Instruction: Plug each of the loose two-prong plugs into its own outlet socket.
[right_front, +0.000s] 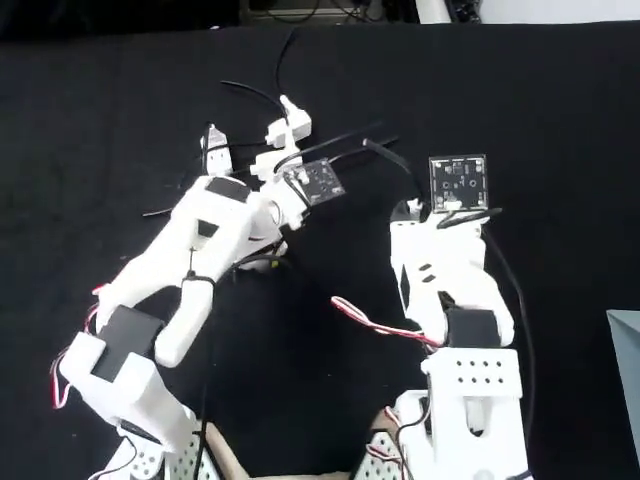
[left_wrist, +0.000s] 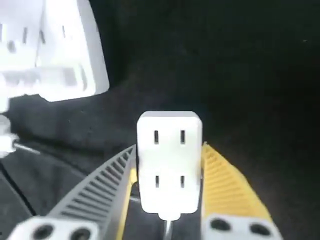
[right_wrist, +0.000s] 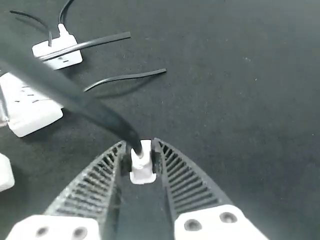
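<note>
**One gripper loaded, one opening over a black-draped table**

High view: The table is covered by a black cloth. Beyond its far edge a pale strip of the room is seen, and a grey-blue object is cut off at the right edge. The left arm is stretched toward the far centre and the right arm is set to its right. Small white outlet pieces and thin black cables are scattered on the cloth ahead of the left arm.

Left wrist view: A white outlet block with two pairs of slots sits between the opening fingers of the left gripper, one finger grey and one yellow. A second outlet is seen farther off, above the dark cloth.

Right wrist view: A white plug with a black cord is pinched between the fingers of the right gripper, well above the cloth. Two more outlets and a loose cable end are laid on the cloth farther off.
</note>
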